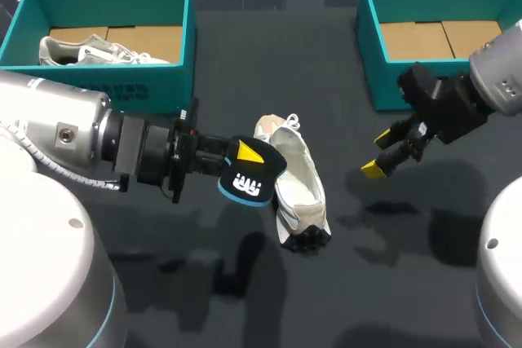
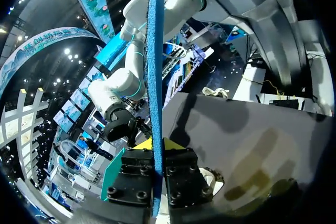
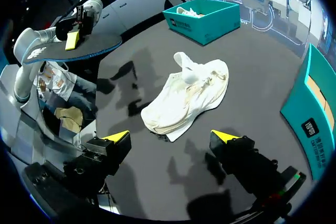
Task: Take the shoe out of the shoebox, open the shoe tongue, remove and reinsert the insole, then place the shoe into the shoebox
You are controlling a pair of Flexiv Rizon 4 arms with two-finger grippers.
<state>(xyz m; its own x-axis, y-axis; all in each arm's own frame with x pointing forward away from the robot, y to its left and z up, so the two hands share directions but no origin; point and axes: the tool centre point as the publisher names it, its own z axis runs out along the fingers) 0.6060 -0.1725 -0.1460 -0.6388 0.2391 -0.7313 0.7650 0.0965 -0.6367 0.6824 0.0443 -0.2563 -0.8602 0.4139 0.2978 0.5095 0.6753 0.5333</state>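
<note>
**Operator:** Report the reference item.

**Technician:** The shoe [image 1: 298, 181] is white. It lies on the dark surface [image 1: 245, 79] with its opening exposed and its laces loose. It is in neither box. All positions below are given relative to the shoe.

**Operator:** State of the left tool?

**Technician:** The left tool [image 2: 156, 145] is closed on the insole [image 1: 249, 175], with one finger pressed against each face. In the left wrist view the insole shows edge-on as a thin blue strip rising from between the fingers. In the head view it sits just beside the shoe on the left arm's side and is held clear of the surface. Its dark face with a white mark is turned upward.

**Operator:** State of the right tool?

**Technician:** The right tool [image 1: 383, 152] is on the opposite side of the shoe and apart from it. Its fingers are spread and nothing is between them. In the right wrist view the shoe lies ahead of the open fingers, untouched.

**Operator:** Where are the boxes?

**Technician:** The left shoebox [image 1: 106, 87] stands beyond the shoe toward the left arm's side and contains a second shoe [image 1: 98, 50]. The right shoebox [image 1: 371, 46] stands beyond the shoe toward the right arm's side, and its cardboard floor is showing.
</note>
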